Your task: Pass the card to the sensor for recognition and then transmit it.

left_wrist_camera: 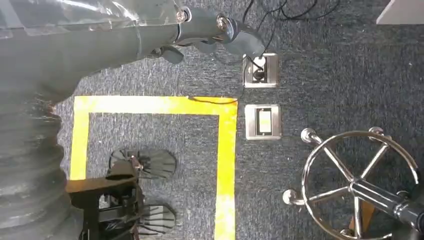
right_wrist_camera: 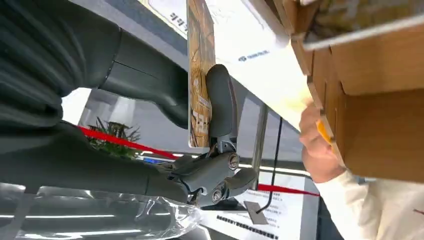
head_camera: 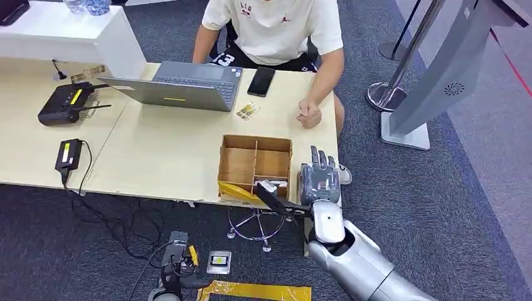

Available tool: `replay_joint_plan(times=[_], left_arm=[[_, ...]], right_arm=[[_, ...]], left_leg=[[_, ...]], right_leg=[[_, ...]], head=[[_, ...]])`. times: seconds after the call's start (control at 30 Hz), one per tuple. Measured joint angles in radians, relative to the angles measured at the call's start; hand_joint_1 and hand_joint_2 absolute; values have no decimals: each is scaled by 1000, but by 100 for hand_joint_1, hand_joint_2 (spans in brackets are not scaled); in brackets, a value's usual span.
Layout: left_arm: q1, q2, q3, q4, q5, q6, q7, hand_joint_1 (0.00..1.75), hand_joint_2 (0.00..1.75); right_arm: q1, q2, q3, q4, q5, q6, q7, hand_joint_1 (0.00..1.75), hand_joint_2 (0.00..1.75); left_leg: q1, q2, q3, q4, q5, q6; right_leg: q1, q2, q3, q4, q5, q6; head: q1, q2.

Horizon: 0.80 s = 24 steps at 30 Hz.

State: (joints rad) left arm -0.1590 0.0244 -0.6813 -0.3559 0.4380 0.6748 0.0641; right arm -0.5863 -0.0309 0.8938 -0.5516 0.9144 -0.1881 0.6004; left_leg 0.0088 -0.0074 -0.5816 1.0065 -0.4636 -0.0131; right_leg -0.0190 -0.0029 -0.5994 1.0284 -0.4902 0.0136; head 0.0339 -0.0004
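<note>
Right hand (head_camera: 319,182) raised at the near edge of the surface (head_camera: 163,157). In the right wrist view its fingers (right_wrist_camera: 220,102) and thumb pinch a card (right_wrist_camera: 200,80) held edge-on; grip looks firm. Left hand (left_wrist_camera: 220,30) hangs over the carpet beside yellow floor tape (left_wrist_camera: 227,150), fingers curled in, nothing in them.

Just beside the right hand's fingers: a wooden divided box (head_camera: 254,164) with a yellow item in its near corner. Beyond the fingers: a seated person's hand (head_camera: 308,115) resting on the surface, a phone (head_camera: 261,81), a laptop (head_camera: 182,84). Far left of the fingers: a black device with a yellow strip (head_camera: 66,103).

Judgement: card already picked up, so the carry to the sensor is the step in hand. Which object is the sensor, I cannot tell. Next move calls for presenting the card's flat face to it without loosening the pinch.
</note>
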Motion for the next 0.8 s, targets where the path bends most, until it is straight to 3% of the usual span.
replay_joint_plan(times=[0.8], left_arm=[[3, 1, 0, -25, -32, -1, 35, 0, 175]], right_arm=[[28, -9, -4, 44, -29, -9, 2, 175, 175]], left_leg=[[0, 0, 0, 0, 0, 0]], right_leg=[[0, 0, 0, 0, 0, 0]], head=[[0, 0]])
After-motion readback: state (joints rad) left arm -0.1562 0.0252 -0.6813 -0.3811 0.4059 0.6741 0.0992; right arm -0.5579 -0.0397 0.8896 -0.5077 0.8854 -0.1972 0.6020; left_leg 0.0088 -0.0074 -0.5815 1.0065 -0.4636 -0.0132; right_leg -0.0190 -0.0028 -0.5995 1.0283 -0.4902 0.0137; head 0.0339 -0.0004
